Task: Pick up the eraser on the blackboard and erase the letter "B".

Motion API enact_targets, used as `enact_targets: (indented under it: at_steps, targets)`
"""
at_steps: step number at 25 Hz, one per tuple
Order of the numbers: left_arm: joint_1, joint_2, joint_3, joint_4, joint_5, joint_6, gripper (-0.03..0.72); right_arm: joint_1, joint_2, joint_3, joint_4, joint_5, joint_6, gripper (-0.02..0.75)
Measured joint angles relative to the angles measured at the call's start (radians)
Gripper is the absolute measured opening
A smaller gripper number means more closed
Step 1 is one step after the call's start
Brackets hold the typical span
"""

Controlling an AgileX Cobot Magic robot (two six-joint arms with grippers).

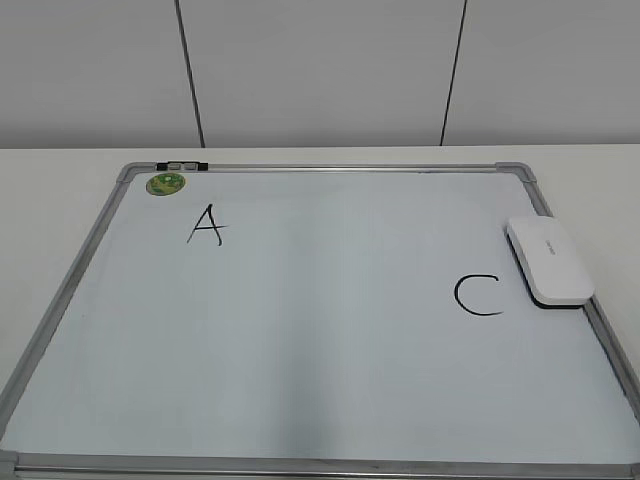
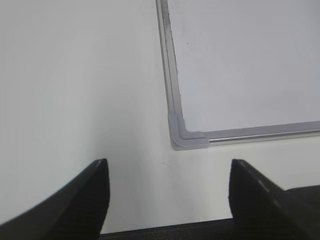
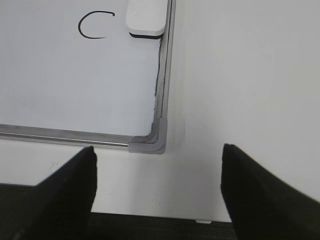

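Observation:
The blackboard (image 1: pixel 320 330) is a white dry-erase board with a silver frame, lying flat on the table. A black "A" (image 1: pixel 205 225) and a black "C" (image 1: pixel 478 296) are on it; no letter "B" shows anywhere. The white eraser (image 1: pixel 548 260) lies at the board's right edge beside the "C", and it also shows in the right wrist view (image 3: pixel 146 16). My left gripper (image 2: pixel 167 172) is open and empty over the table near the board's front left corner (image 2: pixel 187 137). My right gripper (image 3: pixel 157 165) is open and empty near the front right corner (image 3: pixel 150 145). Neither gripper shows in the exterior view.
A small round green magnet (image 1: pixel 166 183) sits at the board's far left corner, by a dark clip (image 1: pixel 181 164) on the frame. White table (image 1: pixel 60 190) surrounds the board. A panelled wall (image 1: pixel 320 70) stands behind. The table's dark front edge (image 3: pixel 150 225) lies under both grippers.

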Motion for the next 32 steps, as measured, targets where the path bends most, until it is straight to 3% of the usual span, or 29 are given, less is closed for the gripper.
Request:
enact_targets:
  at_steps: [21,32]
  targets:
    - [0.019,-0.254,0.000,0.000,0.002,0.000,0.524,-0.031,-0.214,0.000,0.000,0.000,0.001,0.591]
    - [0.019,-0.264,0.000,0.000,0.005,0.000,0.493,-0.031,-0.215,0.000,0.000,0.000,0.001,0.591]
